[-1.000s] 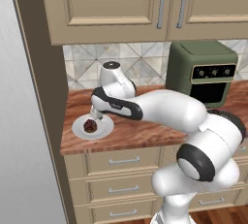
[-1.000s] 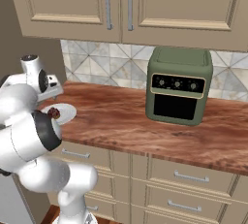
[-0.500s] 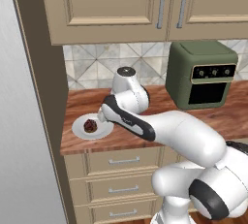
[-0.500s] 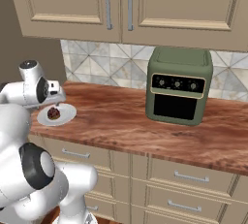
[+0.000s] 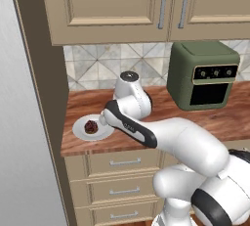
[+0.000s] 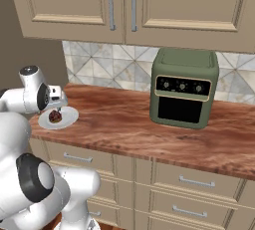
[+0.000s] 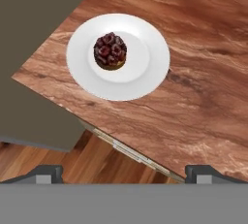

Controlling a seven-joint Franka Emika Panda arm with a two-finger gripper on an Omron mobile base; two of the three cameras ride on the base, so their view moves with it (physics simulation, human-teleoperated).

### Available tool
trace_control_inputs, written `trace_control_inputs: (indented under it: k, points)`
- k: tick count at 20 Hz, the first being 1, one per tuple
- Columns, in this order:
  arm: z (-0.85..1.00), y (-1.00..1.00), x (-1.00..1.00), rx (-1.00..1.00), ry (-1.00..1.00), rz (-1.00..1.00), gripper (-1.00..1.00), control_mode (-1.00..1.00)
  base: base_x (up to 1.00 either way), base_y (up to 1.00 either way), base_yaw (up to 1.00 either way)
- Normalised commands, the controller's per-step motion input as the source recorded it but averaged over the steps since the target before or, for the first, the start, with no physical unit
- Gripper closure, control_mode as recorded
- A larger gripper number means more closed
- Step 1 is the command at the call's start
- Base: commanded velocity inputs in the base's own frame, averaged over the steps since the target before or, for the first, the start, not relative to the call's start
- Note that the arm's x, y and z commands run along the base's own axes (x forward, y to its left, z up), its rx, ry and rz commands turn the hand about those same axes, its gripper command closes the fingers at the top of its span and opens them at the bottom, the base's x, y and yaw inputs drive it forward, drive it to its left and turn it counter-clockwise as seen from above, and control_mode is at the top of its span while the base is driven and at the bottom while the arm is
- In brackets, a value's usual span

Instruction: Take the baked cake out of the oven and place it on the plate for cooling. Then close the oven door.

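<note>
One cake (image 7: 110, 50) sits on plate (image 7: 145, 75) — claw (image 7: 125, 173) apparently wide, empty.

Bare counter (image 6: 124, 124) beside green appliance (image 6: 184, 87)

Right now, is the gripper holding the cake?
No. In the hand view the cake sits alone in the middle of the plate, with the open gripper well clear of it.

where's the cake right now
The cake sits in the middle of the white plate, near the counter's left end; the green countertop appliance stands well to its right.
</note>
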Motion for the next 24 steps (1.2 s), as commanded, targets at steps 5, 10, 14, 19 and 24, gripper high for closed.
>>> trace_control_inputs:
  k: [5,10,14,19,24]
  points:
    - [0.0,0.0,0.0,0.0,0.0,0.0,-1.0,-1.0,0.0,0.0,0.0]
    - [0.0,0.0,0.0,0.0,0.0,0.0,-1.0,-1.0,0.0,0.0,0.0]
    - [0.0,0.0,0.0,0.0,0.0,0.0,-1.0,-1.0,0.0,0.0,0.0]
    - [-0.07,0.0,-0.46,0.03,-0.02,0.0,-1.0,-1.0,0.0,0.0,0.0]
    - [-0.05,-0.02,-0.72,0.16,-0.12,0.0,-1.0,-1.0,0.0,0.0,0.0]
